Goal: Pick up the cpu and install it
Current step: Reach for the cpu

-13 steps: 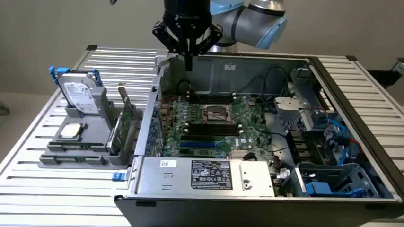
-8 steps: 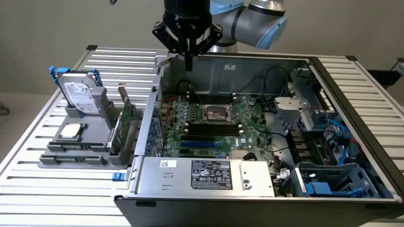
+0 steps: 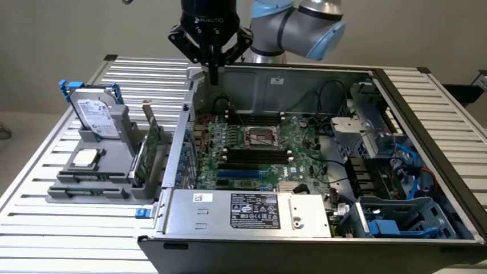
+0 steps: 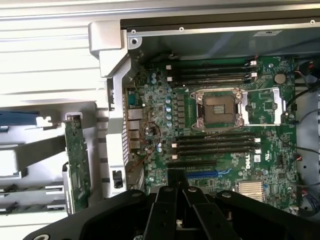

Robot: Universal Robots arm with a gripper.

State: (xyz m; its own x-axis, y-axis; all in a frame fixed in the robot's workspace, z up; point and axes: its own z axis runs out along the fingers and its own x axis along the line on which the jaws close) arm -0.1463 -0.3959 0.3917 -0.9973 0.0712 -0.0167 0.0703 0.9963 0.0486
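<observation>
The cpu [image 3: 86,158], a small pale silver square, lies flat on the grey holder [image 3: 106,171] at the exterior view's left, outside the computer case. My gripper [image 3: 214,75] hangs high above the case's back left corner, well away from the cpu, shut with nothing between its fingers. In the wrist view the black fingers [image 4: 172,192] are pressed together over the motherboard [image 4: 240,150]. The open cpu socket [image 3: 260,137] sits in the middle of the board with its metal frame raised [image 4: 220,107].
A hard drive with a blue bracket [image 3: 95,111] stands upright behind the cpu. A green circuit card stands on edge in the right part of the holder. A power supply [image 3: 251,211] and cables [image 3: 403,165] fill the case's front and right.
</observation>
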